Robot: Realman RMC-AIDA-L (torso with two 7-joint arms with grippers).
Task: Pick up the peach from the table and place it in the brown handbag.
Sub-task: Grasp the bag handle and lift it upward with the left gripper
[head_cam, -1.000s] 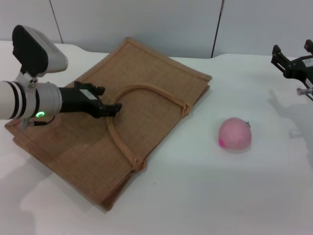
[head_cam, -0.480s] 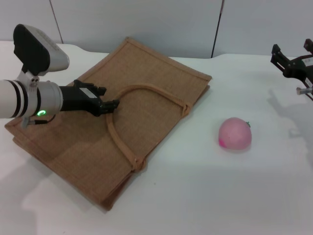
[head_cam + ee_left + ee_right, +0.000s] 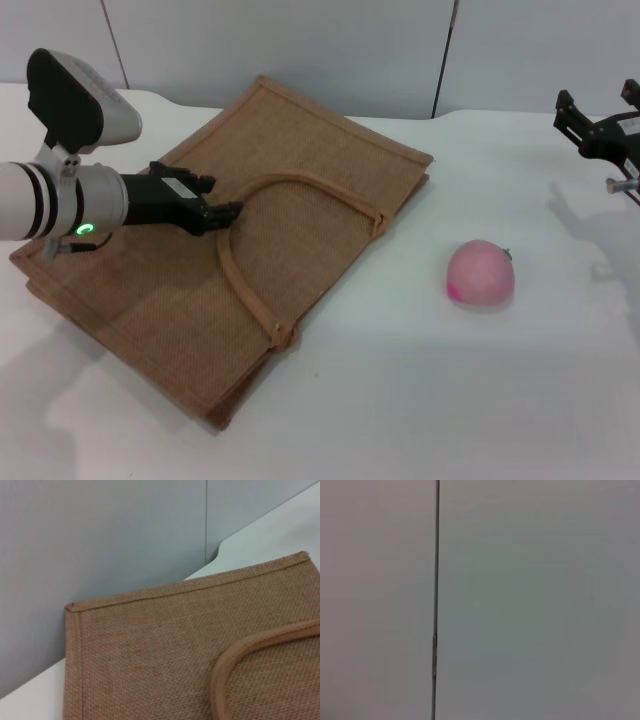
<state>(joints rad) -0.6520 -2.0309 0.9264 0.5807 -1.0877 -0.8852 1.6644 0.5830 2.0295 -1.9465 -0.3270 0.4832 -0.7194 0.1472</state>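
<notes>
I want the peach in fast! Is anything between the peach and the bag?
No. In the head view only bare white table lies between the peach and the brown handbag.

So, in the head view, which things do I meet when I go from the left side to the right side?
Left gripper on its white arm, above the flat tan-brown woven jute handbag → small round pale-pink peach on the white table → black right gripper at the far right edge.

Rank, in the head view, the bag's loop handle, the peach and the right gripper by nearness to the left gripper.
From the left gripper, over the brown handbag:
1. Loop handle, right at its tips.
2. Peach, on the table, toward the robot's right.
3. Right gripper, far right edge.
</notes>
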